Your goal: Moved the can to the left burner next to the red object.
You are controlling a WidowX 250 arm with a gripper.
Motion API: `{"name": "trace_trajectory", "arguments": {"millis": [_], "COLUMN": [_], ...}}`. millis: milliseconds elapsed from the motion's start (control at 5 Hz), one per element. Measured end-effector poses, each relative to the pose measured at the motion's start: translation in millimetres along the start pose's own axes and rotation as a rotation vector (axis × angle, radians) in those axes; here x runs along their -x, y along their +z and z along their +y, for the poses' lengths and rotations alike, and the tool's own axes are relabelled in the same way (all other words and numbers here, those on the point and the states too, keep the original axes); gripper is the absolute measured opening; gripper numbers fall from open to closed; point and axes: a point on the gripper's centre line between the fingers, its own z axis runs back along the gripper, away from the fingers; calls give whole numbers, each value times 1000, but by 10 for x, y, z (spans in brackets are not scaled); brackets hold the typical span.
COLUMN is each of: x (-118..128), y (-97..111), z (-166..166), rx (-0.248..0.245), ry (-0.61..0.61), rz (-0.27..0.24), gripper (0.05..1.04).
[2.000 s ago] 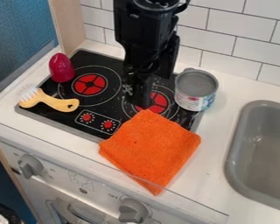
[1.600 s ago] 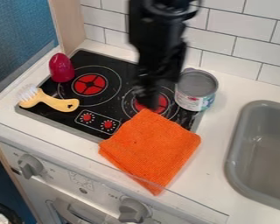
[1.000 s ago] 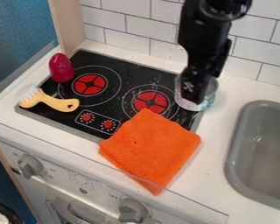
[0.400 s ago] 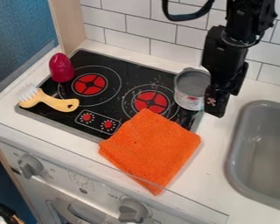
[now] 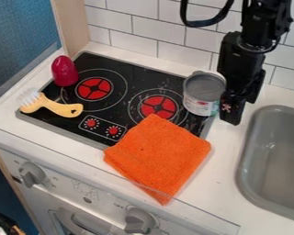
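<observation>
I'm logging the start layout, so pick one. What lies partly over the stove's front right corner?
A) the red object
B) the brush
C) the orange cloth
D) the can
C: the orange cloth covers that corner of the stove and spreads onto the counter.

And there it goes, we've watched the black gripper point(image 5: 232, 118) sweep from over the right burner point(image 5: 157, 106) across in front of the can point(image 5: 201, 98), and now it hangs low on the can's sink-facing side, between it and the sink point(image 5: 246, 151)! The burner it was partly covering has come fully into our sight, and the can, largely masked as the arm passed, shows most of its lid and label to us again. Up top, we now see a black cable loop point(image 5: 205, 23) hanging beside the arm.
</observation>
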Motion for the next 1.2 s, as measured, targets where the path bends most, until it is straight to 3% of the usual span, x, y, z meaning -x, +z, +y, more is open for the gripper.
{"name": "trace_trajectory", "arguments": {"millis": [600,1200], "x": [-355,-1042], "y": [-1,-12], "z": [-33,121], "rx": [-2,-36], "ry": [96,233], "rz": [-29,-46], "gripper": [999,999]}}
